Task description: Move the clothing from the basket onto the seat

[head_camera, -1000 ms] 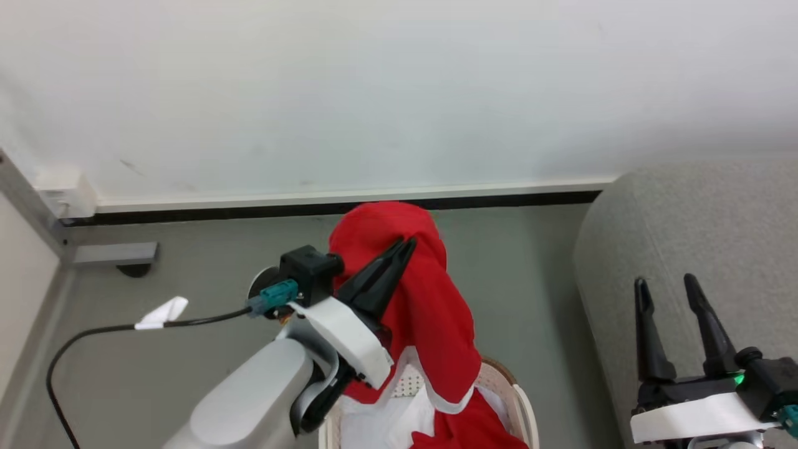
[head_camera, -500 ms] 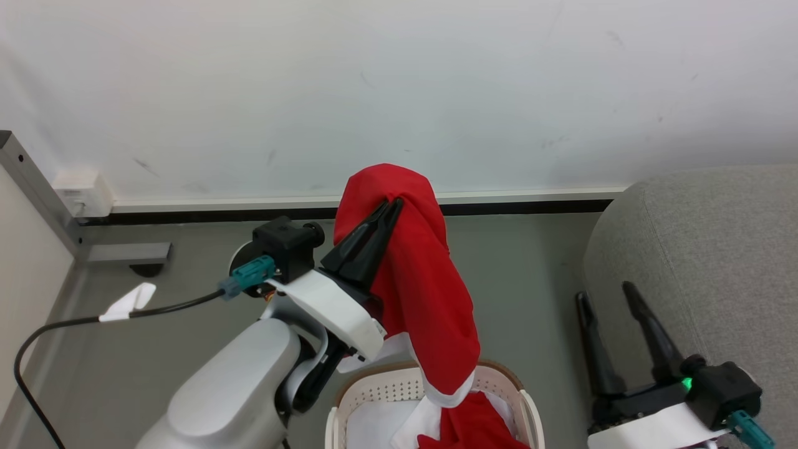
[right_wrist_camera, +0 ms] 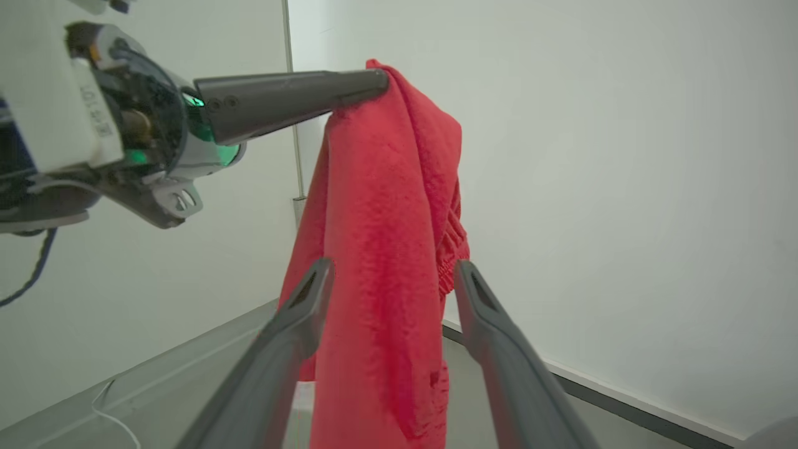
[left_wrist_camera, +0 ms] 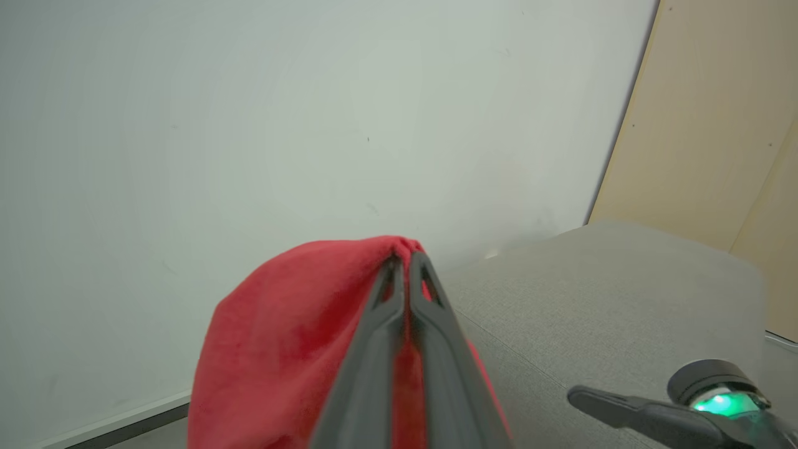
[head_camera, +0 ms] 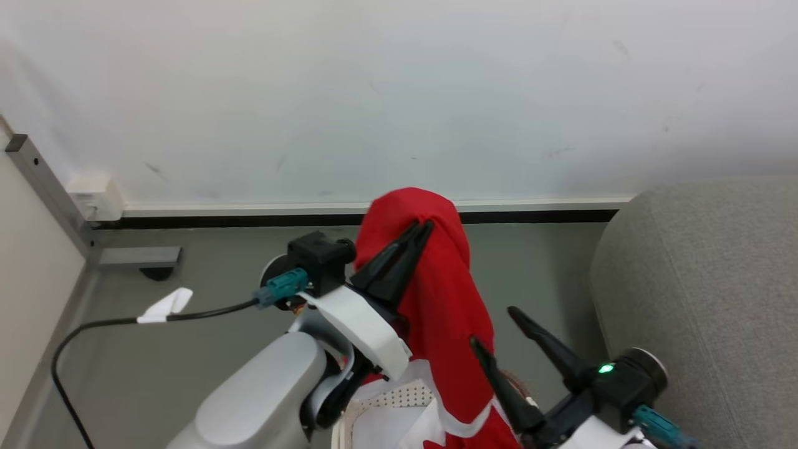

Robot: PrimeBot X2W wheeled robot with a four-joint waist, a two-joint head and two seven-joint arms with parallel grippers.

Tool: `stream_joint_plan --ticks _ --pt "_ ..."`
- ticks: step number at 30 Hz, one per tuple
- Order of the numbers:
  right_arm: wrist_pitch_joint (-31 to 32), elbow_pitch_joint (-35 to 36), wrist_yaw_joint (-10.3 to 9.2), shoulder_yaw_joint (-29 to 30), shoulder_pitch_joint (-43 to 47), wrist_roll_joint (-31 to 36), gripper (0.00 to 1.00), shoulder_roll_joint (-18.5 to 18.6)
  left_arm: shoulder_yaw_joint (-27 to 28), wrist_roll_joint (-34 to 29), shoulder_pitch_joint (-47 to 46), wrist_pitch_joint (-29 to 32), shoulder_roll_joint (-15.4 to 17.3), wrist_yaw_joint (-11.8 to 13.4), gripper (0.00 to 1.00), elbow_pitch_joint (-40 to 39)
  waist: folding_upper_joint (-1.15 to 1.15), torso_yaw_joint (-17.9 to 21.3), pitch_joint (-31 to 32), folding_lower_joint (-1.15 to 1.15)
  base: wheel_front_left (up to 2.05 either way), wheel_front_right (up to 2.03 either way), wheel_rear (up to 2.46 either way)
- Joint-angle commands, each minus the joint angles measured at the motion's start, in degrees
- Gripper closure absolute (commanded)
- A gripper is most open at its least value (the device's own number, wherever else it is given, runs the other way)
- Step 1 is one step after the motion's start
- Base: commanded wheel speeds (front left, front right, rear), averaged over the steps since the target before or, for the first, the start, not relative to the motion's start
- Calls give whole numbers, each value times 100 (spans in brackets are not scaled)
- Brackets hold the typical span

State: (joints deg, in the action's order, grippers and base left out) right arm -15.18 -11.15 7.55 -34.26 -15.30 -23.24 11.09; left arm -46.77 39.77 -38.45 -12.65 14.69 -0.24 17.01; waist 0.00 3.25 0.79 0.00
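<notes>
Obs. 1: My left fingers (head_camera: pixel 423 227) are pressed together and clamped on the top fold of the red garment (head_camera: pixel 439 293). In the left wrist view the two fingers (left_wrist_camera: pixel 388 299) lie closed along their length, with red cloth (left_wrist_camera: pixel 280 330) bunched at the tips and to their left.

Obs. 2: The garment hangs freely from that pinch. In the head view its lower part, edged with white trim, reaches down over the basket (head_camera: pixel 402 395), whose perforated cream wall shows at the bottom edge. I cannot tell whether the hem rests inside the basket.

Obs. 3: My right fingers (head_camera: pixel 545 343) are spread wide and hold nothing. In the right wrist view, the fingers (right_wrist_camera: pixel 312 293) stand on either side of the hanging cloth (right_wrist_camera: pixel 380 218), which appears between them. I cannot tell if either finger touches the cloth. The same view shows my left fingers (right_wrist_camera: pixel 349 87) reaching in from the left, gripping the top of the garment.

Obs. 4: A green light (head_camera: pixel 603 369) is lit at my right wrist.

Obs. 5: The seat (head_camera: pixel 704 280), in grey woven fabric, is on my right, beyond my right fingers. No cloth lies on the part I can see. It also shows in the left wrist view (left_wrist_camera: pixel 592 280).

Obs. 6: Background: pale wall (head_camera: pixel 399 93), grey floor (head_camera: pixel 206 274) and a black cable (head_camera: pixel 93 327) with a white tag.
</notes>
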Motion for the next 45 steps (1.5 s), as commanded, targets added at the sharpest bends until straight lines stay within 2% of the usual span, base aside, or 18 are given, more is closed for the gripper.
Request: stream_joint_plan --ticks 1,10,17,23,24,25,26,34,45 --pt "5 -88 -12 -146 -161 -69 0 38 -23 -46 59 -11 -34 -22 100 21 0 -63 16 0 0 0 0" --pt "5 -1159 -12 -854 -999 -413 0 16 -399 -119 21 76 -377 -185 100 99 0 -523 69 0 0 0 0" --pt "5 -2209 -12 -1158 -1290 -740 0 -151 -666 -137 -16 146 -595 -316 100 113 0 -905 162 0 0 0 0" --pt "5 -2679 -12 -1322 -1534 -948 0 -302 -808 -146 -47 188 -684 -363 100 76 0 -1151 210 0 0 0 0" --pt "5 -2744 -12 -1321 -1559 -959 11 -321 -816 -151 -51 191 -688 -354 100 76 0 -1183 214 0 0 0 0" --pt "5 -2804 -12 -1313 -1570 -967 60 -343 -820 -152 -51 192 -682 -343 100 79 0 -1208 217 0 0 0 0" --pt "5 -2862 -12 -1296 -1588 -980 100 -367 -820 -146 -47 191 -679 -337 100 82 0 -1227 219 0 0 0 0" --pt "4 -2758 -12 -969 -1491 -970 100 -430 -735 -48 25 152 -564 -251 100 188 0 -1233 189 0 0 0 0" --pt "5 -1958 -12 285 -1021 -990 100 -473 -705 24 224 71 -442 -192 100 316 0 -890 69 0 0 0 0"
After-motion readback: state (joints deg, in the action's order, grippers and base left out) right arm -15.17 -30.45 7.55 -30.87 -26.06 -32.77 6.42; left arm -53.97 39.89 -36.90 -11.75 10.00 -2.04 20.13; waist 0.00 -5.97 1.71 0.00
